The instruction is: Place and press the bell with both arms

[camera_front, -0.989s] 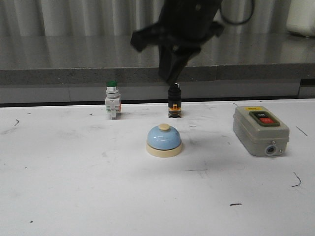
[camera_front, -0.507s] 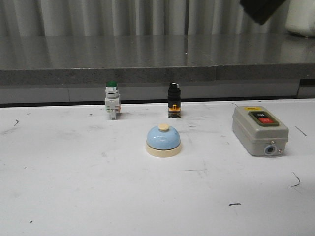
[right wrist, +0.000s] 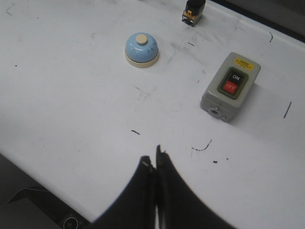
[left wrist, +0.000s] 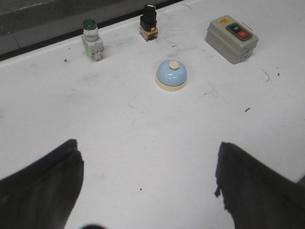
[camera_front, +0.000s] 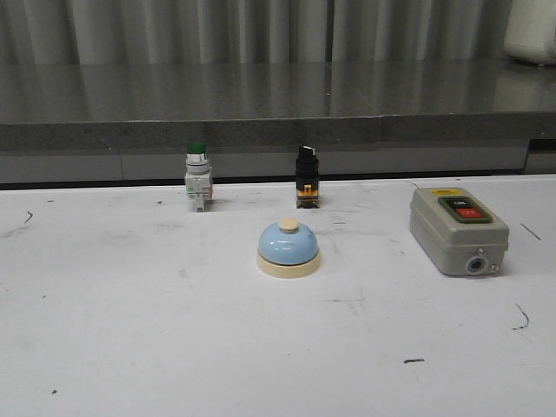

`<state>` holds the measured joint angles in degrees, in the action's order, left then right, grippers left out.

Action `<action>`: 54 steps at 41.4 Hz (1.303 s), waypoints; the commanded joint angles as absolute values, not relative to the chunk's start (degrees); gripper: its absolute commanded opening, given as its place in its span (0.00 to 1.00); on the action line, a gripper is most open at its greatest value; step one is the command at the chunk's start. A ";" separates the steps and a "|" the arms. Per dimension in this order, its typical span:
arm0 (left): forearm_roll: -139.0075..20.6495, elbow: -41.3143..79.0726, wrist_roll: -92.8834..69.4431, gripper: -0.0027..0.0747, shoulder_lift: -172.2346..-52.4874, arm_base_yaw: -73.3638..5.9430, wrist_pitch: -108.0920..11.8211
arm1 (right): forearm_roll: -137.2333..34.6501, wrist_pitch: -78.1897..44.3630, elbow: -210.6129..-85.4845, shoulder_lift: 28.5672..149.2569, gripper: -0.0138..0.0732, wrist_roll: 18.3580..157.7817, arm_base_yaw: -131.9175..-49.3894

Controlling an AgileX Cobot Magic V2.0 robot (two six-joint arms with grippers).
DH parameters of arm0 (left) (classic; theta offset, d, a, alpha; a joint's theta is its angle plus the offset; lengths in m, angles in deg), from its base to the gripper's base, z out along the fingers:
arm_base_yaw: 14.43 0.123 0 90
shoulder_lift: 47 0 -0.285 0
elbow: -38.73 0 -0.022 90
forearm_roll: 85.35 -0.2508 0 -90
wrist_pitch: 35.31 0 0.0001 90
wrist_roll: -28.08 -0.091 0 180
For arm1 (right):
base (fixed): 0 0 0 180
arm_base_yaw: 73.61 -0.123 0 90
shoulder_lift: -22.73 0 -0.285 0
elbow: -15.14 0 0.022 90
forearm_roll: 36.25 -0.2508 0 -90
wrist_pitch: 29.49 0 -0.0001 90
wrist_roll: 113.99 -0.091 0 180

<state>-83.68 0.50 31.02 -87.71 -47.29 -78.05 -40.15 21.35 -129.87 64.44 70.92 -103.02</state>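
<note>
Right hand point(right wrist: 154, 163) closed; box point(right wrist: 230, 86) "ON"/"OFF".

bell point(camera_front: 288, 249) mid-table point(camera_front: 130, 347), two push buttons point(camera_front: 198, 186) behind, switch box point(camera_front: 458, 230) right

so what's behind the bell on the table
Behind the bell, near the table's back edge, stand a black-knobbed switch almost straight behind it and a green-capped push button off to the left. Nothing covers them; neither touches the bell.

A scuffed white table point(camera_front: 130, 330) fronts a grey stone ledge point(camera_front: 174, 130) and corrugated wall point(camera_front: 217, 30).
</note>
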 commanded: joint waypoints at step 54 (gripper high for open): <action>-86.45 -13.35 31.50 0.01 -69.50 -28.11 -59.78 | -39.51 18.79 -130.17 59.72 0.08 71.02 -102.75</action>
<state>-86.41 -10.52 31.02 -72.35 -32.21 -68.56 -39.90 22.34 -128.82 59.54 70.83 -103.02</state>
